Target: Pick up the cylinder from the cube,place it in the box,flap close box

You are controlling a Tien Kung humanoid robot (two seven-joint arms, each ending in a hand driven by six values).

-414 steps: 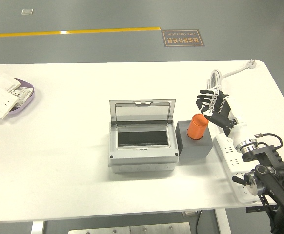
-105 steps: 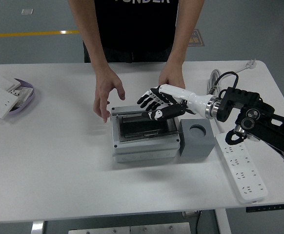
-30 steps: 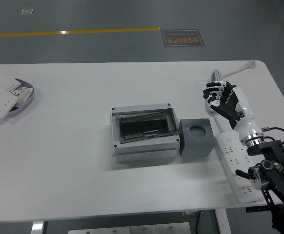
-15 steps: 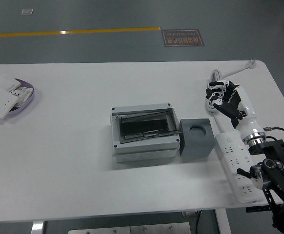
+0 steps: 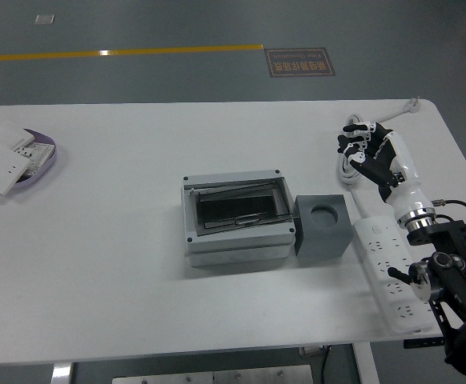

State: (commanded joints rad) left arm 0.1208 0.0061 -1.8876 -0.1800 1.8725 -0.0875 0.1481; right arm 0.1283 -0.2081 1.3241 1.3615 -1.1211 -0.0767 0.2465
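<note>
Hovering near the table's right edge, the right hand (image 5: 367,152) has its fingers partly curled and grips nothing; the box (image 5: 237,216) sits mid-table with its flap (image 5: 239,206) lying down over the opening, and the cube (image 5: 323,225) touching its right side shows an empty socket. No cylinder is in sight, so it is probably inside the box, though the dark flap hides the interior; the task looks at or near its end, and any next move would only draw the right hand further away from the box.
</note>
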